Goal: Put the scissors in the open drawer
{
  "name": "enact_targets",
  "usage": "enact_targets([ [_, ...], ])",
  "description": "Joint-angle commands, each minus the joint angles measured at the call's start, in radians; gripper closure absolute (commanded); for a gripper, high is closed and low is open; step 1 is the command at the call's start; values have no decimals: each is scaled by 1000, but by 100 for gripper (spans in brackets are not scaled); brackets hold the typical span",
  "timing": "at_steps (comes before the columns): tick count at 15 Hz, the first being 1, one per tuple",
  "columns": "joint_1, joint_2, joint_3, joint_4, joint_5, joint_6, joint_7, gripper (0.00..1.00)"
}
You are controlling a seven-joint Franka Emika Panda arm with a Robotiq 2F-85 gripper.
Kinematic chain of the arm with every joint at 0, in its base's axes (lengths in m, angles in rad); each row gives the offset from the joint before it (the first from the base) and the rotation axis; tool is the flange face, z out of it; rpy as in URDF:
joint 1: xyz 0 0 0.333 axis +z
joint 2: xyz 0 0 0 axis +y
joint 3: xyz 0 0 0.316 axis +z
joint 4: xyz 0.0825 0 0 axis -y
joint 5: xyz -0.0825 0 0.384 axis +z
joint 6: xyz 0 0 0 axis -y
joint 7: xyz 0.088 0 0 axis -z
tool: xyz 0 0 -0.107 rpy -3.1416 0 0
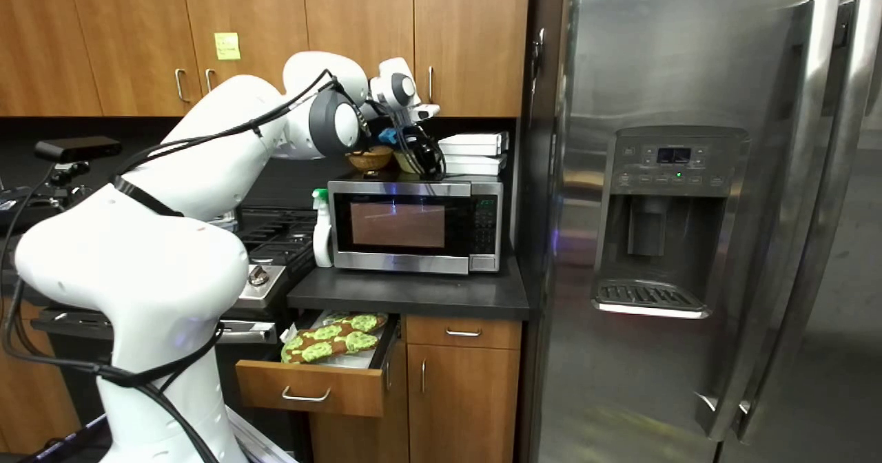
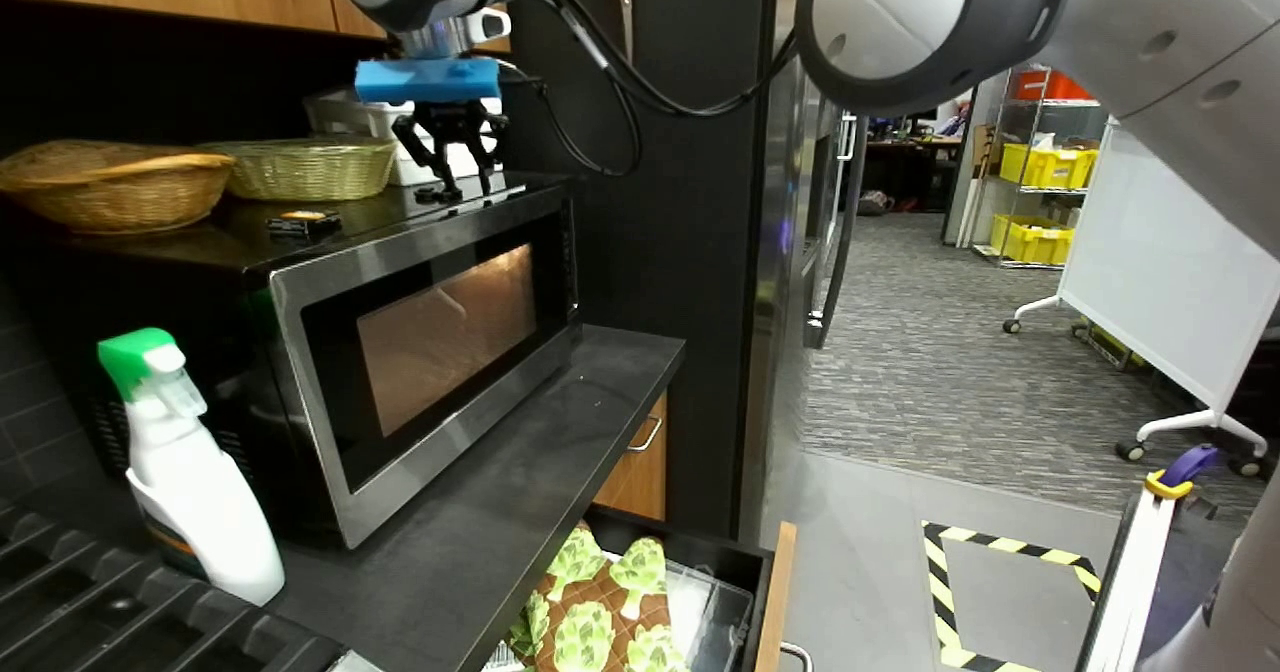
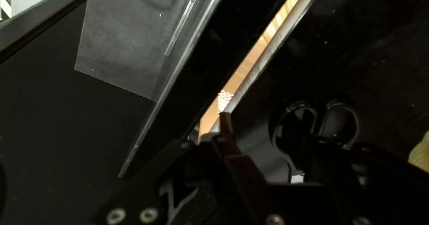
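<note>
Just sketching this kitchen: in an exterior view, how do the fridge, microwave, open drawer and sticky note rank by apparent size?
Fridge, largest.
Microwave and open drawer: too alike to rank.
Sticky note, smallest.

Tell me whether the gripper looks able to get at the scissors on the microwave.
Probably yes: the gripper hangs open over the microwave, close to the scissors, with nothing visible blocking the way.

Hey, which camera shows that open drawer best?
An exterior view: the open drawer shows its whole front, handle and part of its inside. In an exterior view, the frame's bottom crops the drawer. The wrist view doesn't show it.
</note>
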Motion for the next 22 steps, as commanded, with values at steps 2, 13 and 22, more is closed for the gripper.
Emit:
enact_targets([
  [2,7,15,-8,37,-9,-25,-1,85],
  [13,9,6,-7,40,-8,-37,-3,98],
  [22,3,-11,-6,47,-6,-50,-7,98],
])
